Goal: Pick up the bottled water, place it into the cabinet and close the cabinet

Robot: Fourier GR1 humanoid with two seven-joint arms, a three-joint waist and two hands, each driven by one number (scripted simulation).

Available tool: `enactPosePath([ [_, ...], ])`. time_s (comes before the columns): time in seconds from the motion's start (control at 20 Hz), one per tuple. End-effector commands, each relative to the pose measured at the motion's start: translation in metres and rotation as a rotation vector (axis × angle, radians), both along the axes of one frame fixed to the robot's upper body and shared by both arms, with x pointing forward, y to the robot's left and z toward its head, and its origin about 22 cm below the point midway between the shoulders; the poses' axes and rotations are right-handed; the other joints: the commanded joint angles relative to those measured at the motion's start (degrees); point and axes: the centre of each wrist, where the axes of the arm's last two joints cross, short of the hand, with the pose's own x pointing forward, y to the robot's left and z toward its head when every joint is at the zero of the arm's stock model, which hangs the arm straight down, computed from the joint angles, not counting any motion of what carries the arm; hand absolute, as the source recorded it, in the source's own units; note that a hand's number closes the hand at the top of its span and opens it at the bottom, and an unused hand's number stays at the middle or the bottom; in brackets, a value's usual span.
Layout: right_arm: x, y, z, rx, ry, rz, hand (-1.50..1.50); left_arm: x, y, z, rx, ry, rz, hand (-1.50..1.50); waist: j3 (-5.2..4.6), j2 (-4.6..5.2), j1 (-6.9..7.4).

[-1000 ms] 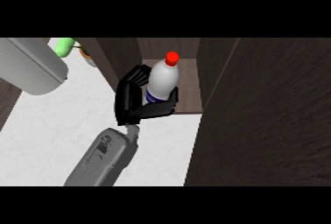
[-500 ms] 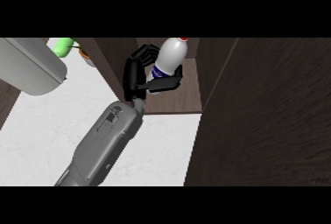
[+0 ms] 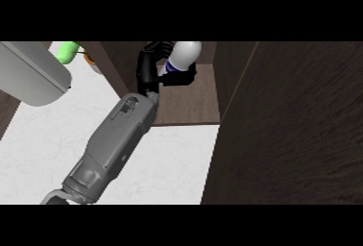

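Grey-white appliance body (image 3: pixel 32 72) fills the upper left corner, over the pale speckled counter (image 3: pixel 163 163). Just right of it, a bright green object (image 3: pixel 68 52) and a small orange one (image 3: pixel 90 57) sit near the top edge; can't identify either, mostly cut off. One grey forearm (image 3: pixel 113 144) runs diagonally from lower left up toward the cabinet. Which arm it is can't be told from this view alone; it enters left of centre. Its black hand (image 3: pixel 147 72) is inside the cabinet opening, fingers and thumb curled around the bottled water (image 3: pixel 183 55). Bottle is white with a blue label band, tilted, its upper part cut off at the frame's top, held above the brown cabinet shelf (image 3: pixel 188 103). Dark wood-grain cabinet door (image 3: pixel 291 134) stands open, taking up the right side. Other hand not visible.
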Motion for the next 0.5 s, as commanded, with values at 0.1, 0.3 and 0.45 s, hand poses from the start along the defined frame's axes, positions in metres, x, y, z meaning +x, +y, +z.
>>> enactPosePath([
  [0.1,-0.014,-0.008,0.012,0.009,-0.032,0.036,-1.5,0.009,-0.003,-0.016,0.159,0.043,0.085,1.5,0.06,0.32,-0.94],
  [0.3,-0.017,-0.01,0.018,0.002,-0.038,0.01,-1.5,0.012,0.007,-0.028,0.165,0.068,0.11,1.5,-0.02,0.35,-0.53],
  [0.45,-0.014,-0.009,0.016,0.035,-0.041,0.014,-1.5,0.013,0.014,-0.035,0.174,0.083,0.141,1.5,0.0,0.45,-0.56],
])
